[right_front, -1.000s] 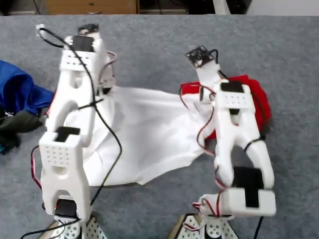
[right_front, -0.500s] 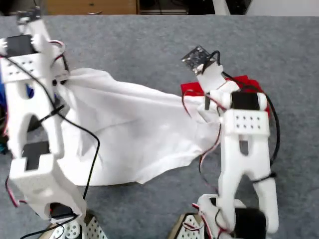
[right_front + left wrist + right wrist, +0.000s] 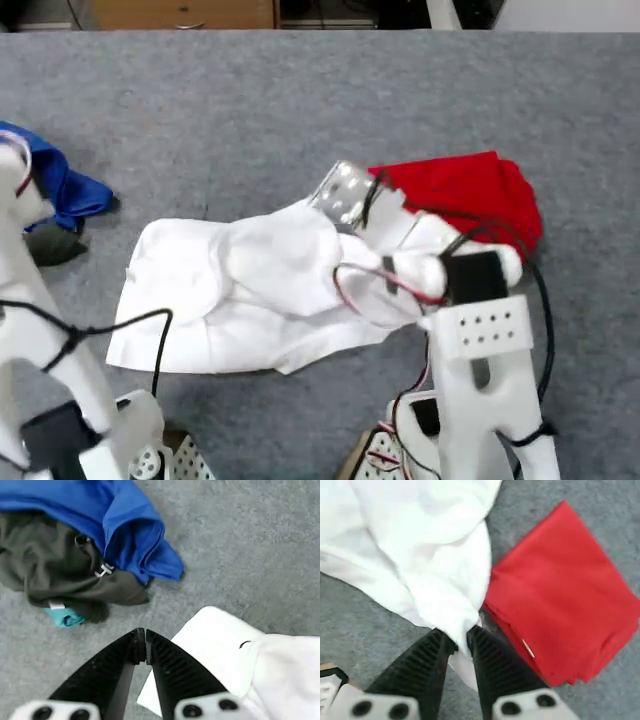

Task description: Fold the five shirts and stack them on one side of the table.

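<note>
A white shirt (image 3: 250, 290) lies crumpled across the middle of the grey table, one side bunched up toward the right arm (image 3: 470, 300). My right gripper (image 3: 462, 637) is shut on a fold of the white shirt (image 3: 420, 540), right beside the folded red shirt (image 3: 560, 605). In the high view the red shirt (image 3: 460, 190) sits at the right, just behind that arm. My left gripper (image 3: 145, 640) is shut with nothing in it, hanging over bare table near a corner of the white shirt (image 3: 225, 645). The left arm (image 3: 30, 300) stands at the far left edge.
A blue shirt (image 3: 60, 185) and a dark olive one (image 3: 50, 245) lie heaped at the left edge. In the left wrist view the blue shirt (image 3: 115, 515) overlaps the olive one (image 3: 60, 575), with a teal piece (image 3: 65, 617) under it. Bare grey table lies behind.
The left gripper let go of the white shirt's raised edge and swung out to the left. The shirt dropped flat, and the right gripper carried its side toward the near edge of the table.
</note>
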You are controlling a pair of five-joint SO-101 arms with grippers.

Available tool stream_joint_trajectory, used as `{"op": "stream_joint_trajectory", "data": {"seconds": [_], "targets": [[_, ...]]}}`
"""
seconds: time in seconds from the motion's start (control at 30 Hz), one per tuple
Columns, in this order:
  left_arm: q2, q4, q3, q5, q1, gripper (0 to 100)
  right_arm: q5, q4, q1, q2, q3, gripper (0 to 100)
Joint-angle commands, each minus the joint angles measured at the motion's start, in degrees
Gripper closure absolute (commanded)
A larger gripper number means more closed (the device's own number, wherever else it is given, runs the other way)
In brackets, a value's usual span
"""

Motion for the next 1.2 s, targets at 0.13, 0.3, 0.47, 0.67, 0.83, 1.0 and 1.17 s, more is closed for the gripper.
{"op": "stream_joint_trajectory", "data": {"seconds": [0.13, 0.3, 0.47, 0.67, 0.83, 1.0, 1.17], "targets": [[-2.33, -3.96, 11.87, 0.62, 3.96, 92, 0.18, 0.0, -2.86, -3.38, 5.93, 99.4], [-1.01, -13.27, 13.63, 8.97, 15.91, 75, 0.53, 0.0, -2.59, -3.47, 6.73, 99.5], [8.48, -21.71, 13.89, 14.33, 27.16, 73, 0.53, 0.0, -2.59, -3.3, 6.81, 99.5], [22.11, -23.47, 6.77, 22.24, 36.04, 73, 0.53, 0.18, -1.1, -3.3, 7.69, 99.5], [30.81, -23.47, -1.67, 28.84, 40.79, 73, 0.53, 0.35, 6.29, -3.3, 7.78, 99.5], [43.03, -23.47, -8.97, 34.55, 45.71, 74, 2.99, 0.44, 10.15, -3.38, 7.78, 99.5], [55.6, -23.47, -18.29, 39.74, 46.42, 79, 3.34, 0.44, 10.77, -3.38, 7.87, 99.5]]}}
